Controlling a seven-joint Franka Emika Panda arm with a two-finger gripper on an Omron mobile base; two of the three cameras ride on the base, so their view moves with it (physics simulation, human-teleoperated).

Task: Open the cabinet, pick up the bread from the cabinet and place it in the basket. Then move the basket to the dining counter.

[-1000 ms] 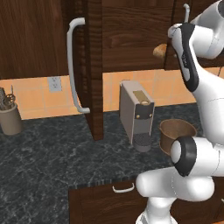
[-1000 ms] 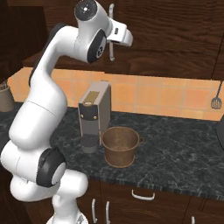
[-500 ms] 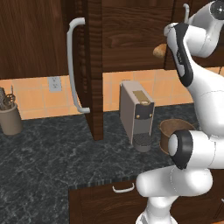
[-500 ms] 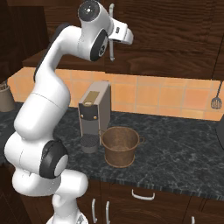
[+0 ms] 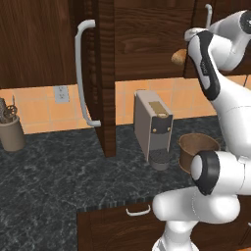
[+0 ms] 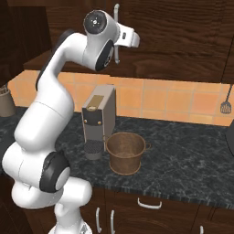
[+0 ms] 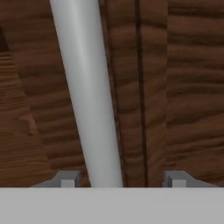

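Silver handle [image 7: 89, 100] of the cabinet [image 7: 183, 87] stands between the spread tips of the claw [image 7: 119, 178], not pinched yet, so a pull now could slip off and leave the bread [image 5: 179, 57] stuck inside behind the arm.

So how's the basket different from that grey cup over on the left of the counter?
The basket is brown and wide with a thick rim; the grey cup is narrower and taller for its width. The basket looks empty, while the cup holds utensils. The basket sits beside the coffee machine; the cup stands far left by the wall. Both are upright on the black speckled counter.
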